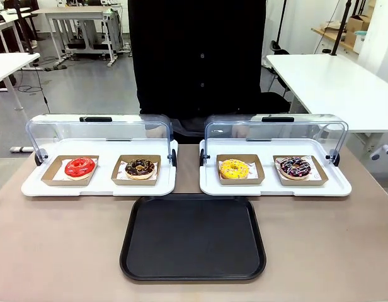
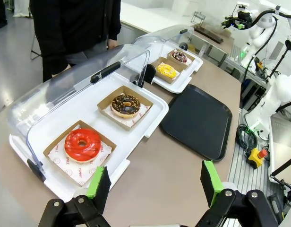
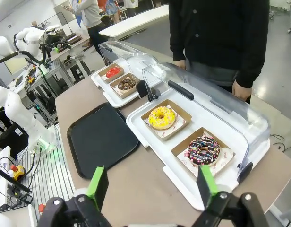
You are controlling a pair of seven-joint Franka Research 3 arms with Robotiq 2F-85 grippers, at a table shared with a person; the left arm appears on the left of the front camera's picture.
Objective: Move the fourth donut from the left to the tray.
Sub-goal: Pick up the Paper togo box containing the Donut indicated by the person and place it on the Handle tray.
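Note:
The fourth donut [image 1: 295,167], dark glaze with pink and white drizzle, sits in its brown holder on the right white display tray; I see the donut [image 3: 203,150] close below in the right wrist view and the donut [image 2: 179,56] far off in the left wrist view. The black tray [image 1: 193,236] lies bare at the table's near middle, the tray [image 3: 100,139] left of the display tray. My right gripper [image 3: 149,186] hangs open above the table's edge, short of the donut. My left gripper [image 2: 155,182] is open near the red donut's tray.
Left to right stand a red donut [image 1: 79,167], a chocolate crumb donut [image 1: 140,168] and a yellow donut [image 1: 235,168], each in a holder. Both white display trays [image 1: 101,186] have clear lids [image 1: 276,129] raised at the back. A person [image 1: 197,56] in black stands behind them.

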